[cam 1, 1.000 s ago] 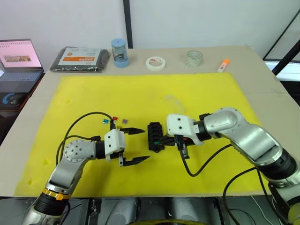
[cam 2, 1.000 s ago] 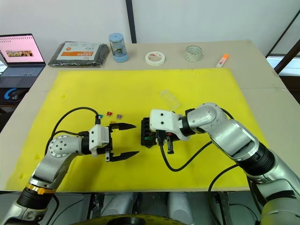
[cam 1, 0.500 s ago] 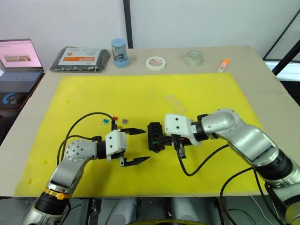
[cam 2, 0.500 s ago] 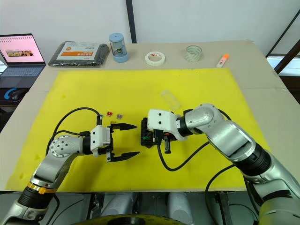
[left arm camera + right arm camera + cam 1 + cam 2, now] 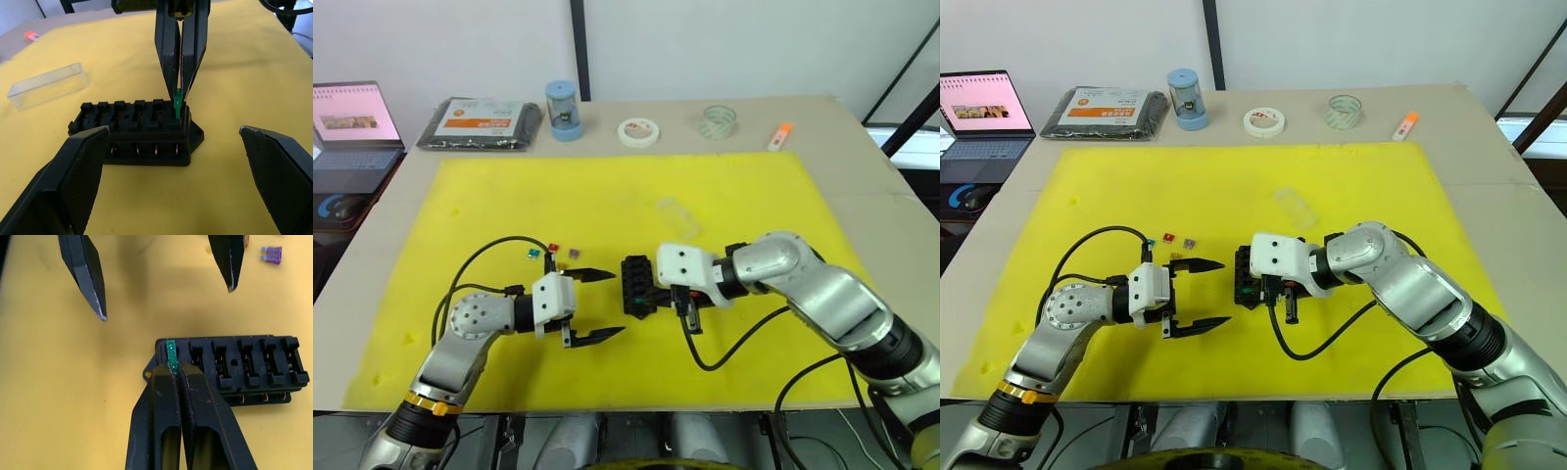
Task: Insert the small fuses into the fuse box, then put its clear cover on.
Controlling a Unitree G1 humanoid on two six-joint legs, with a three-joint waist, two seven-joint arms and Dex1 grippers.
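Observation:
The black fuse box (image 5: 636, 284) lies on the yellow mat between my two grippers. My right gripper (image 5: 177, 368) is shut on a green fuse (image 5: 171, 352) and holds it upright over the box. The fuse's lower end (image 5: 177, 110) meets the slot at the box's near end. My left gripper (image 5: 619, 302) is open just left of the box, with nothing between its fingers. Loose small fuses, among them a red one (image 5: 552, 248) and a purple one (image 5: 574, 254), lie on the mat behind the left gripper. The clear cover (image 5: 675, 213) rests on the mat beyond the box.
Along the table's back edge sit a black packet with an orange label (image 5: 480, 122), a blue cylinder (image 5: 561, 110), a white tape roll (image 5: 637, 131), a clear tape roll (image 5: 717, 120) and an orange-tipped marker (image 5: 779, 135). A laptop (image 5: 347, 127) stands at the far left.
My right gripper has stayed at the fuse box with the green fuse in it. The left gripper has stayed in place, open.

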